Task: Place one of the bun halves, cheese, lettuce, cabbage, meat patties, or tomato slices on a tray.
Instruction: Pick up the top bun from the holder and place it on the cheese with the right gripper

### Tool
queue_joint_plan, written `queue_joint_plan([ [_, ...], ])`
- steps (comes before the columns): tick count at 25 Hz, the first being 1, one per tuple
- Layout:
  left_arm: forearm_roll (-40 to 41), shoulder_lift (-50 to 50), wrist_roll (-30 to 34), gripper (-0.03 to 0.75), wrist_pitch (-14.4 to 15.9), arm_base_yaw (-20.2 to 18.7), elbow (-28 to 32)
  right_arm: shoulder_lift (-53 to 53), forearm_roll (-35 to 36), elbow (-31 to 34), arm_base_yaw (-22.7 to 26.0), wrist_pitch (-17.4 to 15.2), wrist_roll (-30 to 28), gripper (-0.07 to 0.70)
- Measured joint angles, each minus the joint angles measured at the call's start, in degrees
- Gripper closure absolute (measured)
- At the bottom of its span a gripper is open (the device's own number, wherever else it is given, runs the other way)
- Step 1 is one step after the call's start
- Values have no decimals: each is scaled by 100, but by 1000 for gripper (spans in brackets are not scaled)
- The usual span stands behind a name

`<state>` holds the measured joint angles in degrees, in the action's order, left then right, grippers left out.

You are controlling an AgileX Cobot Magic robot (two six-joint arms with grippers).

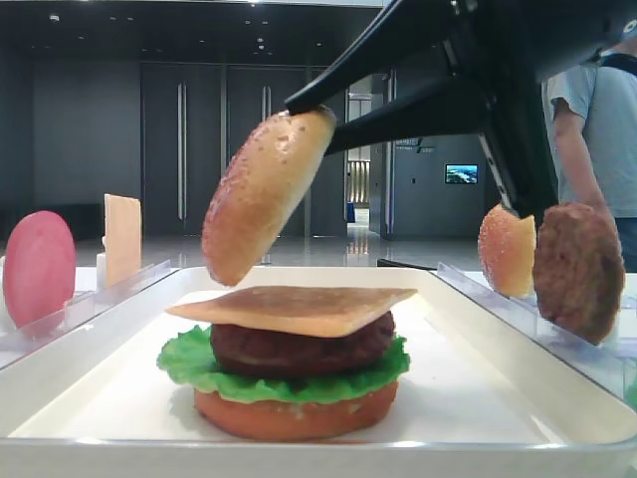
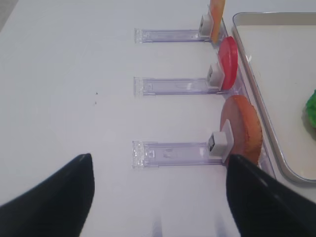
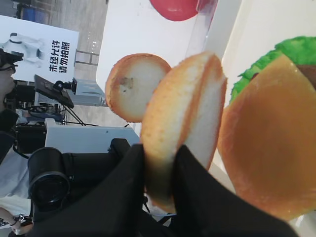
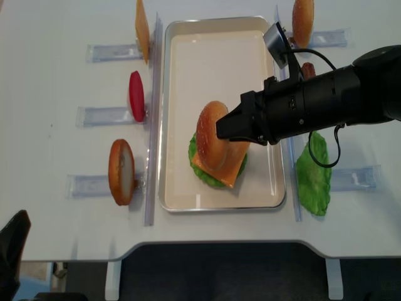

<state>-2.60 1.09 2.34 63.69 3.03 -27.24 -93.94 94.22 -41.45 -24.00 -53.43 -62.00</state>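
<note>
Tray (image 4: 182, 75): stack built up to cheese (image 1: 299, 309) | right gripper (image 3: 159, 163): jaws pinching bun half (image 1: 264, 194), tilted above the stack, not yet set down | left gripper (image 2: 158, 192): jaws spread, idle.

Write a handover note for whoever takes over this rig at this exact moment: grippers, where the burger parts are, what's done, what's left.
Right gripper: shut on a bun half, held tilted above the stack, not touching it.
Left gripper: open, empty, over bare table by the left racks.
On the tray: bottom bun, lettuce, meat patty and cheese on top.
In the racks: a cheese slice, a tomato slice, a bun piece on the left; a bun piece and a patty on the right. A loose lettuce leaf lies right of the tray.
Done: stack built to the cheese.
Left: lower the held bun and release.
</note>
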Motion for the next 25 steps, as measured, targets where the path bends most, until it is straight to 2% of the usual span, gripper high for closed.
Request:
queue_joint_plan([
  [25,5,0,0,74,0,0,0,-12,21,37,51,-8,-144,495],
])
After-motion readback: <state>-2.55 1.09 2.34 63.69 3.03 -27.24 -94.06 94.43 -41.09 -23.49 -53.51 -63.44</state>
